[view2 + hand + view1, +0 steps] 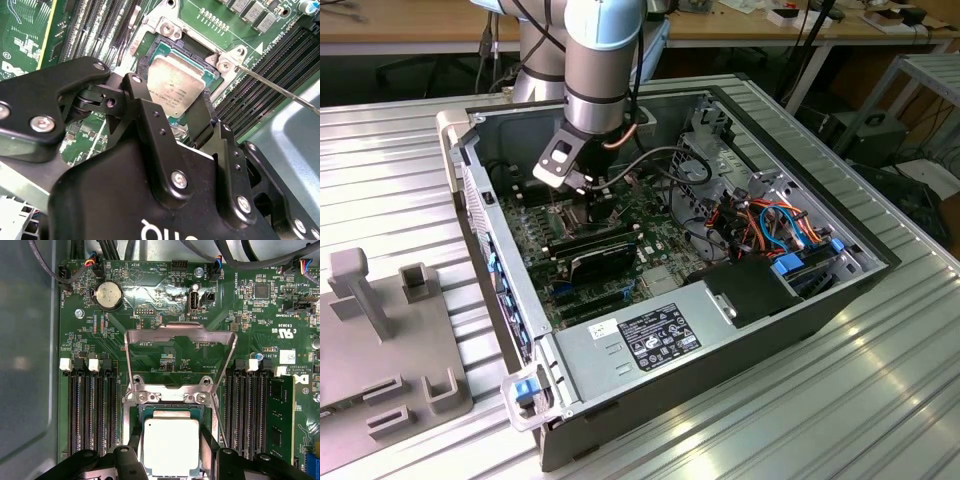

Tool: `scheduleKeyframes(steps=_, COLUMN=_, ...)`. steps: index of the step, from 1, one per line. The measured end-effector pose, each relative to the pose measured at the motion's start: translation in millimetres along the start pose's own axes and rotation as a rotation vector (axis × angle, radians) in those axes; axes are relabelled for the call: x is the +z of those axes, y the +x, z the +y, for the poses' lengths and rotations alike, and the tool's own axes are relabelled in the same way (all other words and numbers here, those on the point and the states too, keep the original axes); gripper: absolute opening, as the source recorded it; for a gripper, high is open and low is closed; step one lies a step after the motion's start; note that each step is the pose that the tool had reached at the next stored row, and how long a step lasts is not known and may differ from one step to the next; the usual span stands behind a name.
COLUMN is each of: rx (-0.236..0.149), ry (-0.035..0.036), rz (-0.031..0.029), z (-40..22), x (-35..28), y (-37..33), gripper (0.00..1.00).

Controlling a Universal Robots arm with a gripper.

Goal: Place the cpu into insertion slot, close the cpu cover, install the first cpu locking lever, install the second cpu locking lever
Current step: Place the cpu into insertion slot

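The arm (600, 60) reaches down into an open computer case (760, 345) that stands on a ribbed metal table (880, 410). In the exterior view the gripper (583, 195) is low over the green circuit board (545, 235), near the case wall on the exterior view's left. In both wrist views the gripper (172, 100) (171, 452) has its two black fingers (139, 97) (206, 452) drawn in narrow, one against each of two opposite sides of the cpu (175, 82) (171, 445), so it holds the chip between them. The cpu, with its silvery top facing up, is directly over the insertion slot (167, 44), inside the slot's metal rim; I cannot tell if it is already fully seated on the pins. The cpu cover (181, 333) is swung open, away from the slot, and the board is visible through its large square window. Its hinged edge is at the side of the slot. A thin locking lever (275, 86) (216, 415) stands free beside the slot, not latched. Long black memory slots (90, 415) run along both sides of the socket, and a round coin battery (108, 295) sits on the board beyond the cover.
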State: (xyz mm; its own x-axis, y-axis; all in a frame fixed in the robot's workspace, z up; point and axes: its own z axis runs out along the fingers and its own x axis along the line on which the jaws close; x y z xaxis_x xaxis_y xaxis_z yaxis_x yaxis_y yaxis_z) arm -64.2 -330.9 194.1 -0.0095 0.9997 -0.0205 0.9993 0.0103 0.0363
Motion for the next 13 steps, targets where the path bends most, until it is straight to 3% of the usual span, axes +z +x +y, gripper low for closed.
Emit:
scheduleKeyframes(steps=1, rx=0.0, ry=-0.0027, rz=-0.0019, z=0.3, x=0.0, y=-0.2, gripper=0.55)
scheduleKeyframes(steps=2, rx=0.0, ry=-0.0056, rz=0.0, z=1.1, x=1.2, y=0.6, gripper=0.6)
scheduleKeyframes(steps=3, rx=0.0, ry=-0.0048, rz=0.0003, z=1.0, x=1.1, y=0.7, gripper=0.6)
scheduleKeyframes(steps=4, rx=0.0, ry=-0.0048, rz=0.0002, z=0.9, x=1.0, y=0.7, gripper=0.68)
scheduleKeyframes(steps=9, rx=0.0, ry=-0.0053, rz=0.0024, z=1.1, x=-0.2, y=1.0, gripper=0.68)
scheduleKeyframes(steps=13, rx=0.0, ry=-0.0045, rz=0.0005, z=1.1, x=-3.4, y=0.7, gripper=0.68)
